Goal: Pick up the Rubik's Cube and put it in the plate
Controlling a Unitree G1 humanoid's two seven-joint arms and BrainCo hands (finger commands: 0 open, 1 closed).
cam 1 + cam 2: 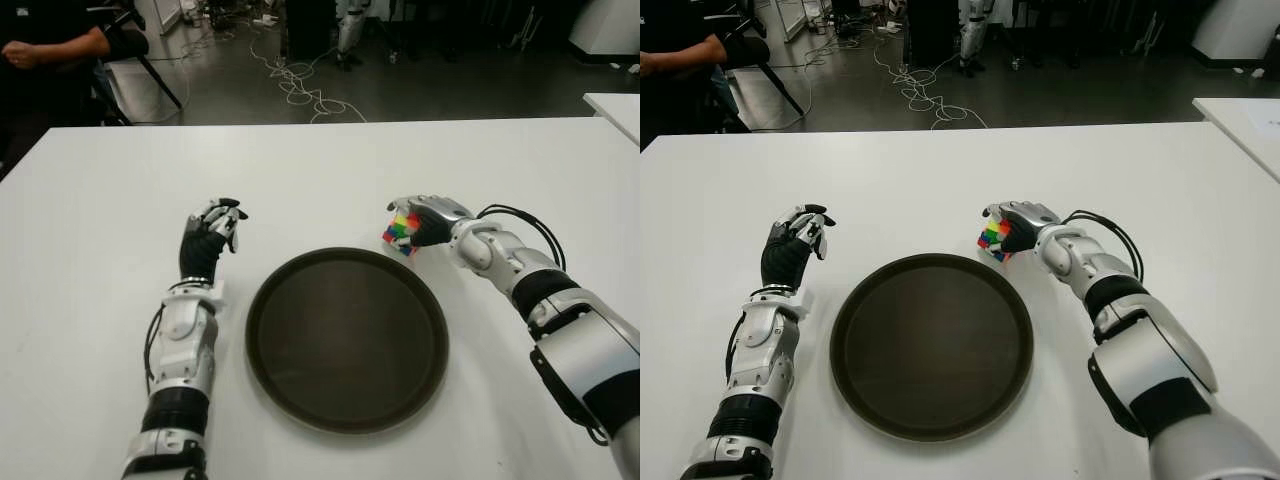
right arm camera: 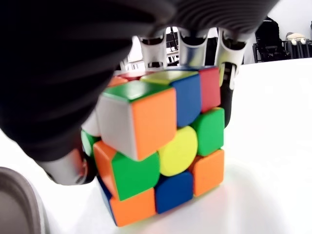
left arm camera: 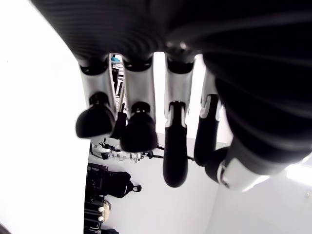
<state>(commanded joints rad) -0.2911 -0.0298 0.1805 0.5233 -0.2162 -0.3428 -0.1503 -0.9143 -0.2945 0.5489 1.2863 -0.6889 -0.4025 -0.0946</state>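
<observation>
The right hand (image 1: 425,222) shows just beyond the far right edge of the round dark brown plate (image 1: 347,340), its fingers wrapped over the multicoloured Rubik's Cube (image 1: 401,232). In the right wrist view the fingers (image 2: 192,46) curl down across the cube's far side while the palm covers it from above, so the hand grips it. The cube (image 2: 158,151) has its top layer twisted out of line with the two below, and its lower corner sits at the white table (image 2: 273,146); whether it is touching or slightly raised cannot be told. A sliver of the plate's rim (image 2: 19,204) appears just beside it. The cube is outside the plate, near its rim.

The left hand (image 1: 208,240) shows on the plate's left side, near it but apart, over the white tabletop (image 1: 90,220). Its wrist view shows the fingers (image 3: 139,131) loosely bent, hanging downward and holding nothing.

Beyond the table's far edge, tangled white cables (image 1: 300,85) lie on the grey floor, and a person's arm (image 1: 55,48) in a dark sleeve shows at the far left.
</observation>
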